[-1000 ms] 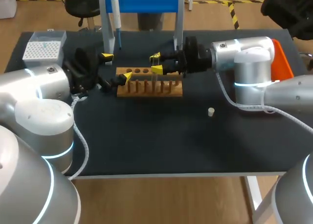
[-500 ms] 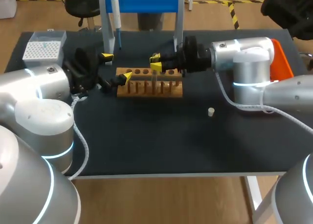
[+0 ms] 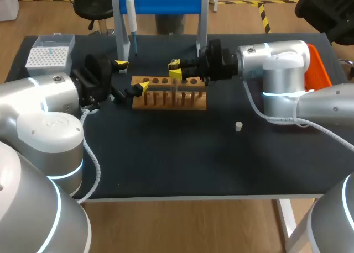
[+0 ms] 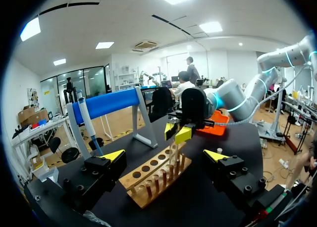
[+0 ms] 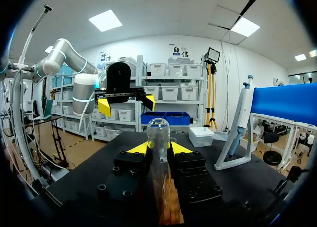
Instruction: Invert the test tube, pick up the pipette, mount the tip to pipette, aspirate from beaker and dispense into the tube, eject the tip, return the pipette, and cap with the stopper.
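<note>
Head view: dark table (image 3: 166, 164) with a wooden rack (image 3: 169, 94) near the far middle. The right gripper (image 3: 176, 72) comes in from the right and sits over the rack's middle, tips close together; what they grip is too thin to make out here. The left gripper (image 3: 131, 75) is at the rack's left end, jaws wide, one tip beside the rack corner, nothing between them. The pipette (image 3: 131, 21) hangs on the blue-bar stand (image 3: 160, 1) behind the rack. The tip box (image 3: 50, 54) is at the far left corner. A small pale stopper (image 3: 238, 126) lies alone on the table, well apart from the rack, toward the right

Left wrist view: own fingers spread wide and empty, with the rack ahead and between them. The right gripper is above the rack, jaws narrow, clamped on a clear test tube (image 4: 174, 152) whose lower part reaches the rack. The pipette is on the stand beyond the rack

Right wrist view: the test tube is pinched between both yellow tips, upright, its rounded end ahead of the fingertips. The rack is under the gripper. The left gripper faces it from across the rack, jaws wide. Pipette and tip box are off to the side beyond
</note>
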### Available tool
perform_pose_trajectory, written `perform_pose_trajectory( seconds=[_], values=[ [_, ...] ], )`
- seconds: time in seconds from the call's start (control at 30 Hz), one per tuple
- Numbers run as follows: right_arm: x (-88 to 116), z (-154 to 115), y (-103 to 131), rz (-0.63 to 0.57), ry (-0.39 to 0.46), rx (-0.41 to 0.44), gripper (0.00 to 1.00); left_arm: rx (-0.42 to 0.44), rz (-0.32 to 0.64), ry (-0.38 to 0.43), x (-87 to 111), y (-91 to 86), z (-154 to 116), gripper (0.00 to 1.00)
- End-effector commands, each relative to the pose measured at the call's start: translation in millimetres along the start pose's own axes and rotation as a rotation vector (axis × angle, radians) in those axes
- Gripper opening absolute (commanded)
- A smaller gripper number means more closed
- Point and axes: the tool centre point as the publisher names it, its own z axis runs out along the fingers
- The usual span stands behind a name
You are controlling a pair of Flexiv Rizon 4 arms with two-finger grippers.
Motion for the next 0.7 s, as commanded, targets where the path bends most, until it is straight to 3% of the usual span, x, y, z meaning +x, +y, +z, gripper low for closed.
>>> perform_pose_trajectory(
  seconds=[0.03,0.7],
  values=[
    [-0.7,-0.8,3.7,0.0,-0.004,0.003,0.0,0.009,0.002,0.003,-0.7,2.8,-1.0,1.0],
    [-6.9,-0.2,17.9,0.005,-0.019,0.006,0.0,0.009,0.002,0.003,-0.7,2.8,-1.0,1.0]
  ],
)
